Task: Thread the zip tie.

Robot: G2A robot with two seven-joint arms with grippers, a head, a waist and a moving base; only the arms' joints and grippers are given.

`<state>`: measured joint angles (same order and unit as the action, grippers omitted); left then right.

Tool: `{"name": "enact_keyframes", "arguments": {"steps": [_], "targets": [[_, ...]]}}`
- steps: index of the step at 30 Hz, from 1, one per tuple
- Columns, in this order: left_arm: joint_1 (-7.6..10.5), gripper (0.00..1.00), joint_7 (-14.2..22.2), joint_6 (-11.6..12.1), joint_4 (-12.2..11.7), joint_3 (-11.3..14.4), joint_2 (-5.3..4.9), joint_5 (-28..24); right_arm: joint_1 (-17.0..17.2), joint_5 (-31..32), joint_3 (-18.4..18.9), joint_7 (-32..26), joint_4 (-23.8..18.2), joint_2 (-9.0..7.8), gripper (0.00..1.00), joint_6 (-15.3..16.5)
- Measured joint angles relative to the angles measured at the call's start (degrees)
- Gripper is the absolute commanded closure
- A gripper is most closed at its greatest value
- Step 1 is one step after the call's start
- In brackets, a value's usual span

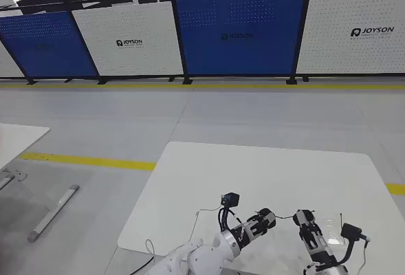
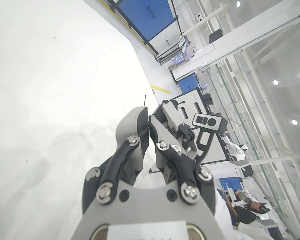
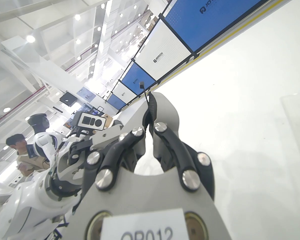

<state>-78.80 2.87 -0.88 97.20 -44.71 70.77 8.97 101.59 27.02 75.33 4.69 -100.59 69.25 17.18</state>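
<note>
Okay, your right claw point(image 3: 150, 101) is pinched shut on the zip tie point(image 3: 144, 89), head poking past its tips above the desk point(image 1: 257, 172), left claw point(image 2: 148, 116) closed too, hold unclear; that thin grip could let it twist or slip.

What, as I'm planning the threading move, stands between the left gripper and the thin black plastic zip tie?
Nothing visible: the thin black plastic zip tie juts from the shut right gripper, the left gripper close beside.
</note>
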Motion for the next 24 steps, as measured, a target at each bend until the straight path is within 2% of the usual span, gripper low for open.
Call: {"name": "enact_keyframes", "arguments": {"steps": [24], "targets": [[0.00, 1.00, 0.0, 0.0, 0.0, 0.0, 0.00, 0.0, -0.1, 0.2, -0.2, -0.5, 0.3, 0.31, 1.00, 0.5]]}}
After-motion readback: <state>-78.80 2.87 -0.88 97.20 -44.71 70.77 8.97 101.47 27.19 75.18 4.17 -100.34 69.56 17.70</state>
